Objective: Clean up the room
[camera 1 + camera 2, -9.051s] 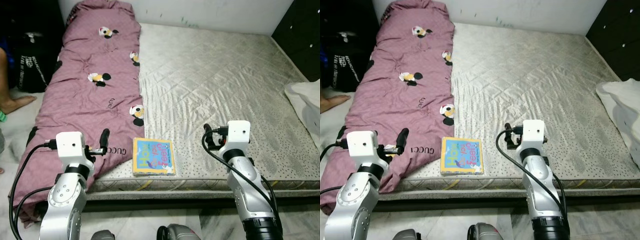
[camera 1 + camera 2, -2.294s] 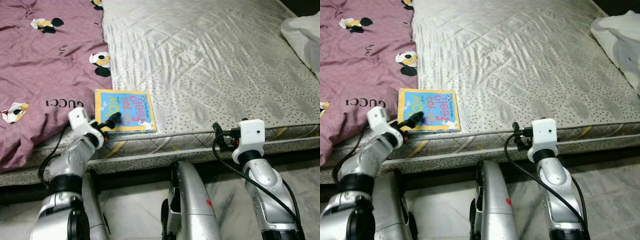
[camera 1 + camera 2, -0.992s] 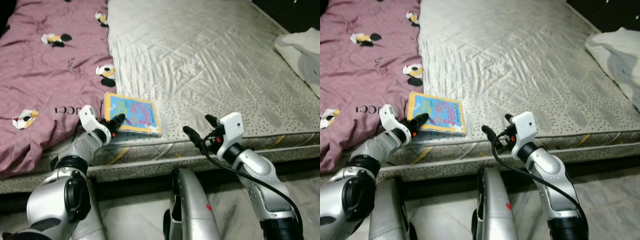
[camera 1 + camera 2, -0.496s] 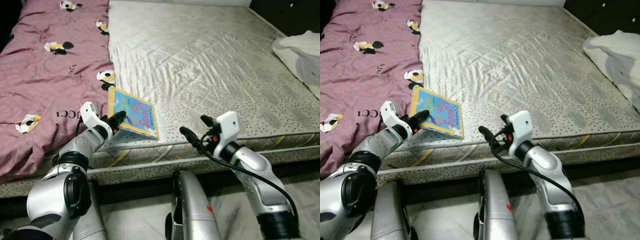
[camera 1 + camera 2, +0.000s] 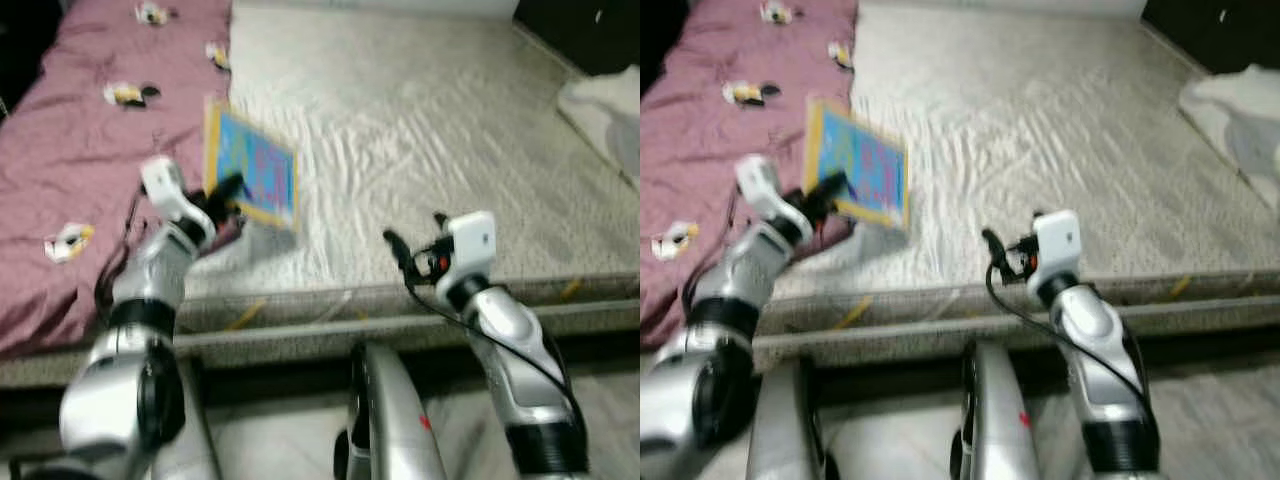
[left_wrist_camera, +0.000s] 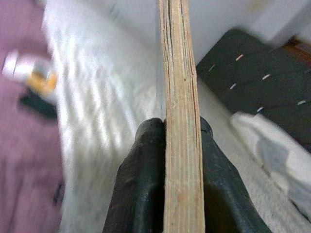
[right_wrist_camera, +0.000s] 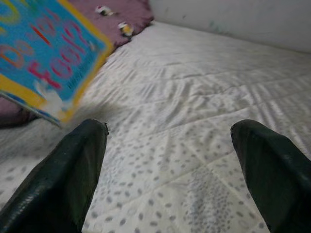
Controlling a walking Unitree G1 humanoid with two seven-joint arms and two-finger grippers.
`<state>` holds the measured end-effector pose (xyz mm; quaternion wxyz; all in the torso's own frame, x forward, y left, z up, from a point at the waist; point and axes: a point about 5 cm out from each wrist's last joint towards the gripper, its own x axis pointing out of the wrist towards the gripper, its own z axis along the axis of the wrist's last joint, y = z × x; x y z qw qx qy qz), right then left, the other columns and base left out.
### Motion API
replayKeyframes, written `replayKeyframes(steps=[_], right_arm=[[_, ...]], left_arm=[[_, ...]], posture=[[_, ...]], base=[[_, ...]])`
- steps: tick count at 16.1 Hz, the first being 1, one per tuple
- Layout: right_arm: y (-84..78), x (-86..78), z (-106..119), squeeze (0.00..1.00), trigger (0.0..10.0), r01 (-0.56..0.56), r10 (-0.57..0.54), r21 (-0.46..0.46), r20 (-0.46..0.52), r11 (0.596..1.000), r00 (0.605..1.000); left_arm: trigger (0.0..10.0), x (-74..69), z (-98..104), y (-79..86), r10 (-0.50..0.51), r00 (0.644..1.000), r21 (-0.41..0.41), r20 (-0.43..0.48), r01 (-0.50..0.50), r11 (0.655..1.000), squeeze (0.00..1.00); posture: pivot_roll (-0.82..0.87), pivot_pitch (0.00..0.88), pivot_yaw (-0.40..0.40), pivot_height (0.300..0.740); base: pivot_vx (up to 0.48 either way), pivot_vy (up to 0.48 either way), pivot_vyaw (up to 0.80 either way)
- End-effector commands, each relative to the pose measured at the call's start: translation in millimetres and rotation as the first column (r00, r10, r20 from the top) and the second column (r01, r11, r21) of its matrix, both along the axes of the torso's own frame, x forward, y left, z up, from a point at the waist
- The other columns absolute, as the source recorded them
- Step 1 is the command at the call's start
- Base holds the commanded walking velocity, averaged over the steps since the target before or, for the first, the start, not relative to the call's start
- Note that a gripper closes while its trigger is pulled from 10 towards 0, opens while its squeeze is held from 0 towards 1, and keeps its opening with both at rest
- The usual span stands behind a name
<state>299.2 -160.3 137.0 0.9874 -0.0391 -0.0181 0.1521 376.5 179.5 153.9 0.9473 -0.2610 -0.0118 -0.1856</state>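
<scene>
**Holding the book clear of the bed**

Spanning the eye views: a wide mattress in pale grey quilted fabric with a speckled border (image 5: pixel 430 150). Both eye views blurred.

Mauve quilted blanket printed with cartoon mouse figures (image 5: pixel 90 160) lies along the mattress's left side, draped over the near edge.

White crumpled bedding heap (image 5: pixel 605 105) at the far right edge, beside a dark cabinet with small pale handles (image 6: pixel 262 73).

Left gripper (image 5: pixel 228 190), on its silver arm, is raised over the seam between blanket and mattress. Its black fingers (image 6: pixel 141 194) are clamped flat against both faces of a thin square board book with blue cover, yellow border and red lettering (image 5: pixel 250 165). Book stands tilted up, off the mattress, gripped at its lower edge. Left wrist view shows the worn tan page edge squeezed between the two pads.

Right gripper (image 7: pixel 170 165) hovers low over the mattress's near border, well right of the book. Fingers spread wide apart, nothing between them.
</scene>
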Motion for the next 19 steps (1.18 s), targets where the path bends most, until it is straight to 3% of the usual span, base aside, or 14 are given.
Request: replayKeyframes(steps=[1, 3, 5, 6, 7, 8, 11, 13, 14, 16, 19], right_arm=[[-7.3, 2.8, -1, 0.00, 10.0, 0.063, -0.063, 0.000, 0.010, 0.998, 0.998], [-5.7, 4.7, -9, 0.00, 10.0, 0.126, -0.126, 0.033, -0.022, 0.991, 0.992], [2.1, 4.7, -12, 0.00, 10.0, 0.152, -0.148, 0.103, -0.043, 0.983, 0.988], [3.7, 3.7, -12, 0.00, 10.0, 0.158, -0.151, 0.168, -0.051, 0.973, 0.987], [5.6, 3.0, -12, 0.00, 10.0, 0.154, -0.148, 0.174, -0.046, 0.973, 0.988], [10.3, 2.7, -12, 0.00, 10.0, 0.140, -0.136, 0.170, -0.039, 0.975, 0.990], [15.8, 1.2, -11, 0.00, 10.0, 0.122, -0.116, 0.185, -0.041, 0.975, 0.992], [14.4, 3.0, -10, 0.00, 10.0, 0.124, -0.118, 0.186, -0.042, 0.975, 0.992], [12.6, 2.0, -9, 0.00, 10.0, 0.133, -0.127, 0.194, -0.041, 0.972, 0.991], [11.5, 1.3, -9, 0.00, 10.0, 0.145, -0.138, 0.202, -0.044, 0.969, 0.989], [12.5, 1.0, -9, 0.00, 10.0, 0.145, -0.139, 0.202, -0.044, 0.969, 0.989]], left_arm=[[0.0, -3.0, 12, 0.8, -0.002, 0.996, 0.005, 0.086, 0.001, 1.000, 0.00], [0.0, -16.5, 13, 11.6, 0.085, 0.985, 0.076, 0.150, -0.097, 0.992, 0.00], [0.0, -45.2, 13, 13.9, 0.113, 0.960, 0.271, 0.254, -0.183, 0.945, 0.00], [0.0, -54.6, 14, 13.5, 0.128, 0.953, 0.282, 0.275, -0.207, 0.937, 0.00], [0.0, -60.1, 14, 13.6, 0.143, 0.950, 0.276, 0.276, -0.221, 0.935, 0.00], [0.0, -71.3, 14, 9.7, 0.133, 0.945, 0.339, 0.299, -0.235, 0.911, 0.00], [0.0, -83.8, 16, -3.4, 0.144, 0.946, 0.370, 0.290, -0.250, 0.895, 0.00], [0.0, -84.5, 12, -9.0, 0.153, 0.954, 0.371, 0.258, -0.244, 0.896, 0.00], [10.0, -87.6, 6, -10.4, 0.193, 0.958, 0.357, 0.212, -0.260, 0.897, 0.00], [10.0, -94.5, -6, -12.9, 0.229, 0.958, 0.399, 0.171, -0.279, 0.873, 0.00], [10.0, -97.7, -9, -13.9, 0.232, 0.962, 0.425, 0.144, -0.272, 0.863, 0.00]], posture=[[-0.09, 0.000, -0.102, 0.489], [-0.06, 0.000, -0.109, 0.489], [-0.04, 0.000, -0.098, 0.489], [-0.03, 0.000, -0.096, 0.489], [-0.03, 0.000, -0.095, 0.494], [-0.02, 0.003, -0.096, 0.509], [-0.02, 0.018, -0.104, 0.549], [-0.02, 0.021, -0.103, 0.569], [-0.03, 0.028, -0.091, 0.584], [-0.03, 0.033, -0.091, 0.614], [-0.03, 0.039, -0.096, 0.649]], base=[[0.000, 0.000, 0.00], [0.000, 0.000, 0.00], [0.000, 0.000, 0.00], [0.000, 0.000, 0.00], [0.000, 0.000, 0.00], [0.000, 0.000, 0.00], [0.000, 0.000, 0.00], [0.000, 0.000, 0.00], [0.000, 0.000, 0.00], [0.000, 0.000, 0.00], [0.000, 0.000, 0.00]])
